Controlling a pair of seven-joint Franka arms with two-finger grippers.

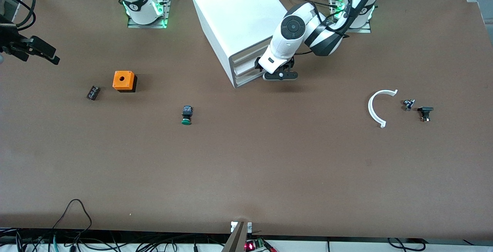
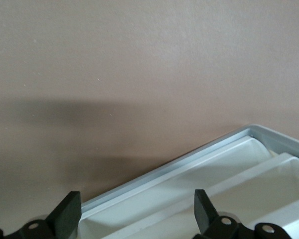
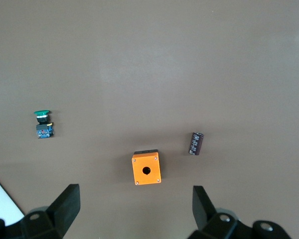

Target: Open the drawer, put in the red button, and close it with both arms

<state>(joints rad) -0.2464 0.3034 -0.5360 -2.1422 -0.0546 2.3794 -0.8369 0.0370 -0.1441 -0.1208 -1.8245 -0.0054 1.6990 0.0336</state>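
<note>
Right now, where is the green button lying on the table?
In the front view, the green button lies on the bare table, nearer the front camera than the white cabinet and the orange box, between them along the table.

white cabinet (image 1: 235,9) | orange box (image 1: 124,80) | green-capped button (image 1: 186,115) | brown table (image 1: 246,167)

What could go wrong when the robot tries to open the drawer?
The open left claw sits at the cabinet's drawer fronts, which look alike and lie close together, so it might hook the wrong one. The open right claw waits over the right arm's end of the table; it might grab the green button instead of a red one.
</note>
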